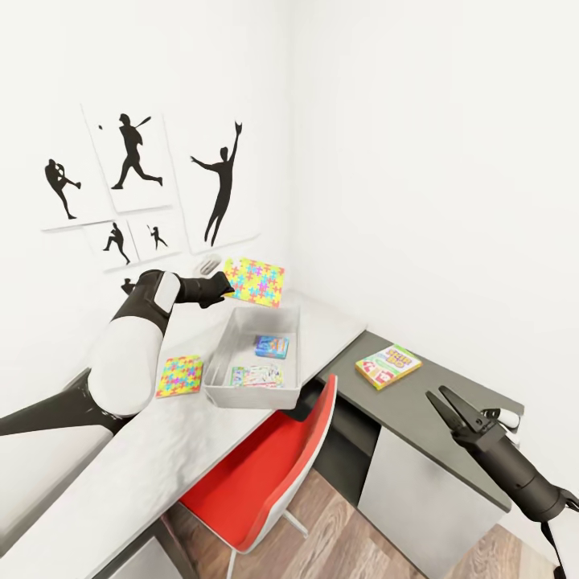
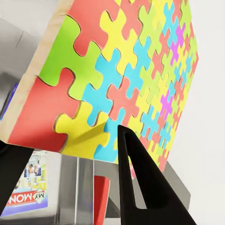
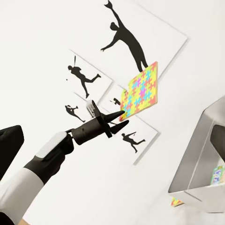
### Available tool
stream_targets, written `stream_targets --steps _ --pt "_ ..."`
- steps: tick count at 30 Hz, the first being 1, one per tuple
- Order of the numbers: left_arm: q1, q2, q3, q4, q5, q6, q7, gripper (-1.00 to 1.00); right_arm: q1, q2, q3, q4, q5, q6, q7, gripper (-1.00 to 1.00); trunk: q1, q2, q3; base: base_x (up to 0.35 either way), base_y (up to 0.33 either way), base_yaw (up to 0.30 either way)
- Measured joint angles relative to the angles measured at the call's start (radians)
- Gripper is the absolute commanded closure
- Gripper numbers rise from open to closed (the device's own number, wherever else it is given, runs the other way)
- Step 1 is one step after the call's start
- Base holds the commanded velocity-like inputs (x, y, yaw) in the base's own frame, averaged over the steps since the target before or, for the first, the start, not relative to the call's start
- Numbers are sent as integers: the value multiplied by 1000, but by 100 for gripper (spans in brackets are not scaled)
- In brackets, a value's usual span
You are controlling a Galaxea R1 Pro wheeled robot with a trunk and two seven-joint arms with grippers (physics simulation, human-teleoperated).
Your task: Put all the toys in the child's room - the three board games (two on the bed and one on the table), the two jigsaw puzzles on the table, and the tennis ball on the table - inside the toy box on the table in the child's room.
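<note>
My left gripper is shut on the edge of a jigsaw puzzle, holding it tilted in the air over the far end of the toy box. Up close, the puzzle is pinched by a black finger. The grey toy box holds a blue board game and a pale one. A second jigsaw puzzle lies flat on the table left of the box. A yellow-green board game rests on the dark cabinet top. My right gripper hovers open beside it. The tennis ball and bed are out of view.
A red chair stands tucked under the table in front of the toy box. Black athlete posters hang on the white wall behind. A small white part of my right gripper shows in front of the cabinet's right end. Wood-plank floor lies below.
</note>
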Motion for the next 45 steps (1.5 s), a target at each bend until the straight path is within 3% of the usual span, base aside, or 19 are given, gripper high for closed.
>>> stream_targets --steps 30,45 --pt "3 0 -1 3 -2 12 17 100 0 0 -2 -1 -1 0 0 -100 0 0 0 91 -10 0" --pt "3 9 0 72 -3 11 17 100 0 0 -2 0 -1 6 -1 -100 0 0 -22 0 0 0"
